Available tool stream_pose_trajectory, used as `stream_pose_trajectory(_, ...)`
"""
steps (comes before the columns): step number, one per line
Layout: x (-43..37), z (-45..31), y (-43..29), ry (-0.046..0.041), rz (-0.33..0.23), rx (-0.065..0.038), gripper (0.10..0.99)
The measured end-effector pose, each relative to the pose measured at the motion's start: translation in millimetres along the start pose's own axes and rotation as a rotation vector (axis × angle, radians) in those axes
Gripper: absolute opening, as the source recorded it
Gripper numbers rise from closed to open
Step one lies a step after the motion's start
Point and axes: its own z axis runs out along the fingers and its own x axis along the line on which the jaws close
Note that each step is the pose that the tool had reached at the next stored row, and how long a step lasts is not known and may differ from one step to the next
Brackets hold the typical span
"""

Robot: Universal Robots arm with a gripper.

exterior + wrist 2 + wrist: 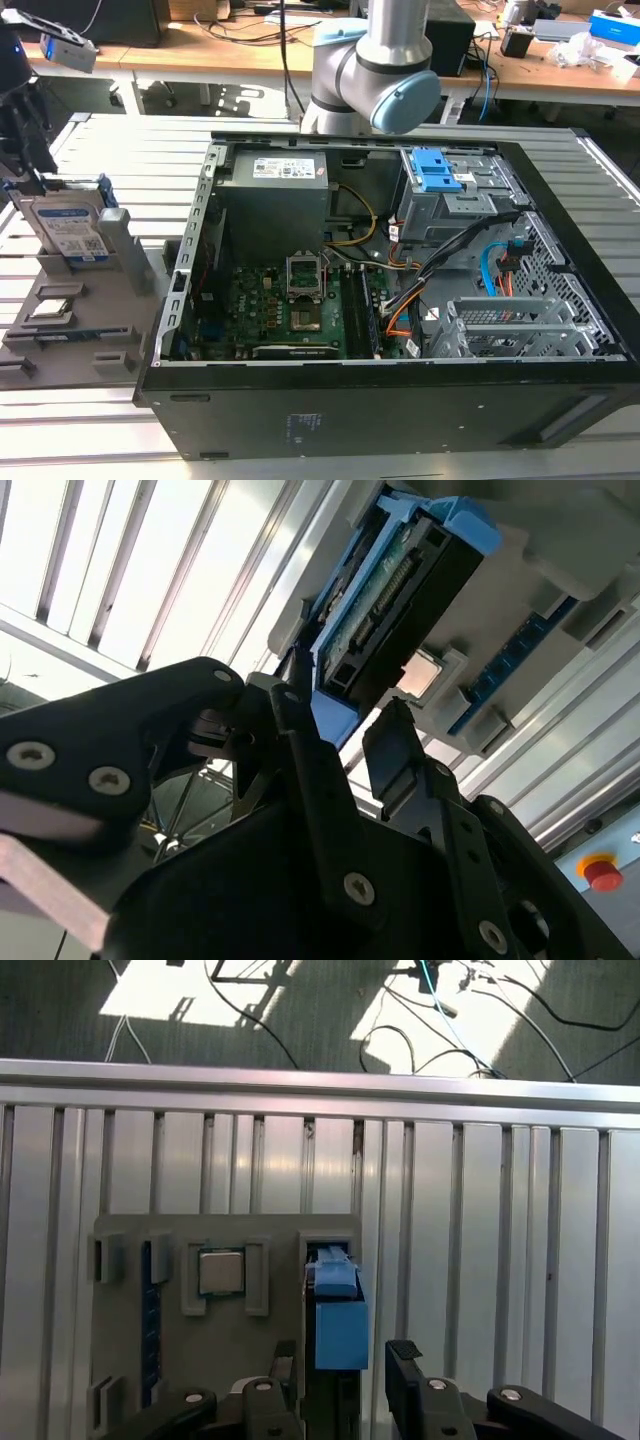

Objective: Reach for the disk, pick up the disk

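The gripper (343, 1352) stood open, its 2 fingers (405, 1362) spread on either side of the disk (340, 1325) with nothing clamped. Contact between fingers and disk could not be determined. The disk stood on edge in a slot of the gray holder (130, 1360), with its blue bracket facing the gripper. A processor chip (221, 1272) sat in the adjacent pocket. The holder lay at the exterior view's left, beside the open computer case (400, 420).
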Motion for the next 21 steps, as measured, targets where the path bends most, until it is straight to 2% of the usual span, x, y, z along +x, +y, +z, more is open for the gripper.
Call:
stream_pose_trajectory(7,-0.7,18.9,1.3,0.0002,0.000,0.000,0.482)
stream_pose_trajectory(21,-1.0,33.6,1.8,0.0001,0.000,0.000,0.482)
